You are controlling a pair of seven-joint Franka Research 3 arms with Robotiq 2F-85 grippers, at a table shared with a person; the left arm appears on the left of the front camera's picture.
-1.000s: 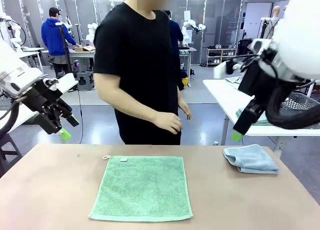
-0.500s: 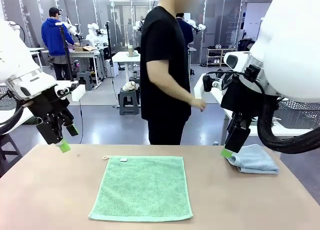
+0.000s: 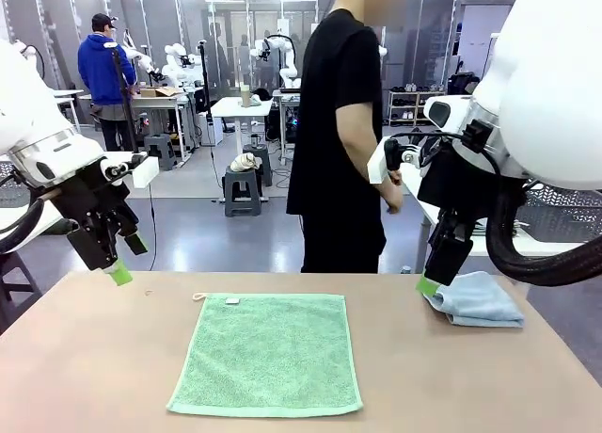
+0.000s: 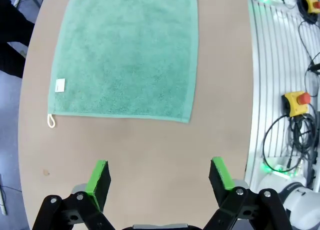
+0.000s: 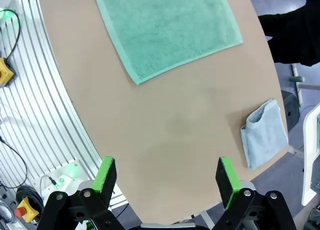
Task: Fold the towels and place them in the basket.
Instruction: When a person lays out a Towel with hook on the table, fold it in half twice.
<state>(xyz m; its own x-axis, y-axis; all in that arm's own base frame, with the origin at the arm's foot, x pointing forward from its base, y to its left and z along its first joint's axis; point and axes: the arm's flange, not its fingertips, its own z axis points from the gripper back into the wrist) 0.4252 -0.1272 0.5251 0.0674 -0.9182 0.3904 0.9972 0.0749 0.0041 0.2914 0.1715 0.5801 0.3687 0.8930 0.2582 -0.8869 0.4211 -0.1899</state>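
A mint green towel (image 3: 268, 353) lies flat and unfolded in the middle of the table, its loop and white label at the far left corner. It also shows in the left wrist view (image 4: 125, 55) and the right wrist view (image 5: 165, 25). A pale blue-grey towel (image 3: 478, 299) lies folded at the table's right edge (image 5: 265, 135). My left gripper (image 3: 127, 260) hangs open above the table's far left edge (image 4: 159, 177). My right gripper (image 3: 435, 275) is open just left of the blue-grey towel (image 5: 164, 177). A patch of grey lattice mesh (image 3: 562, 196) behind my right arm may be the basket.
A person in a black shirt (image 3: 348, 132) stands beyond the table's far edge, side-on, one hand near a white side table (image 3: 414, 184) at the right. The brown table (image 3: 94, 376) is bare around the towels. Cables and a stop button (image 4: 297, 100) lie past its edge.
The person has stepped right, from behind the green towel toward the side table. Both arms swung down toward the table a second ago, the right one to the blue-grey towel, then held still.
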